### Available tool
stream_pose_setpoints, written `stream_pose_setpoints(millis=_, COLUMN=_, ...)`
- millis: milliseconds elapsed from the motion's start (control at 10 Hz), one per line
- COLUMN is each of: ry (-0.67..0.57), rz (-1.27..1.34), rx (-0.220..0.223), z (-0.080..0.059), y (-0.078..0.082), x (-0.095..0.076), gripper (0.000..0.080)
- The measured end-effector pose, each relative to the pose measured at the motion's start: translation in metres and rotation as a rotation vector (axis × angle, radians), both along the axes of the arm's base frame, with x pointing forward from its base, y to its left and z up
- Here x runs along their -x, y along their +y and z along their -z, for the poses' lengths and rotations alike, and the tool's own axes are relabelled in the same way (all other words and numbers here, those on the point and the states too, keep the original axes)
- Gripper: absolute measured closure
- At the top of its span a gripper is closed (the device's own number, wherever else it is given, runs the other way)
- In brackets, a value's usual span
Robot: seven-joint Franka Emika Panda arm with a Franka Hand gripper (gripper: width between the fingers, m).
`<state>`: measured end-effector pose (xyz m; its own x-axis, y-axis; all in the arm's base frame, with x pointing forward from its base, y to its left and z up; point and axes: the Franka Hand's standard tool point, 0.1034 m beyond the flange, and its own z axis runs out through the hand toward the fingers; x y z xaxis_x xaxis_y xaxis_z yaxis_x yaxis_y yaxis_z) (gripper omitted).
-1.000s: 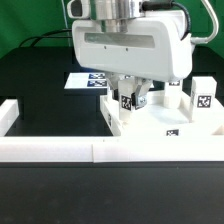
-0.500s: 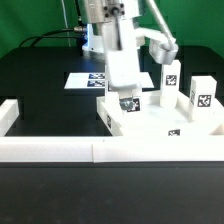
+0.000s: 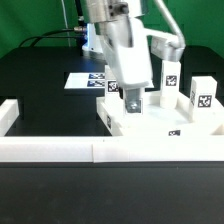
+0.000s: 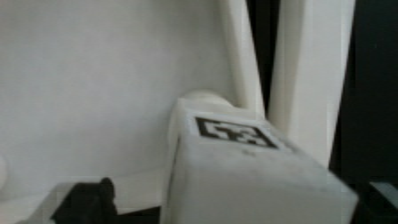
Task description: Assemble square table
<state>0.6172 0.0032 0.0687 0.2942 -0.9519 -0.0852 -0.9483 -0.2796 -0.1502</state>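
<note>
The square table's white slab [image 3: 168, 124] lies at the exterior view's right, its recessed top up and a tag on its front edge. My gripper [image 3: 132, 101] stands upright over the slab's left part, open around a white table leg [image 4: 240, 150]. The wrist view shows this leg's tag between my dark fingers [image 4: 89, 200], with the slab's white surface [image 4: 107, 80] behind it. In the exterior view my hand hides most of this leg. Three more tagged legs stand on the slab, one at the far left, one in the far middle [image 3: 170, 75] and one at the right [image 3: 203, 96].
The marker board [image 3: 88, 80] lies on the black table behind the slab, at its left. A long low white border wall [image 3: 70, 150] runs along the front and turns back at the exterior view's left [image 3: 10, 114].
My hand has turned about its vertical axis, from broadside to edge-on, then tilted a little. The leg's tag, visible earlier, is now hidden behind my fingers.
</note>
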Motion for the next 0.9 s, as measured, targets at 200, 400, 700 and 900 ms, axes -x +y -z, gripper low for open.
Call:
stream_pose_setpoints(millis=200, ry=-0.035, rz=-0.174, rx=0.029, z=-0.0007, y=0.0013, x=-0.0002, gripper=0.0151)
stream_pose_setpoints(millis=400, ry=-0.053, rz=-0.332, rx=0.050, z=-0.0005, y=0.0002, x=-0.0001, gripper=0.0151)
stream_pose_setpoints(millis=700, ry=-0.072, rz=-0.844, rx=0.138, z=0.0011, y=-0.0002, x=0.0004, gripper=0.0151)
stream_pose_setpoints(millis=900, ry=-0.069, rz=-0.808, rx=0.136, z=0.0016, y=-0.0013, x=0.0005, gripper=0.0275)
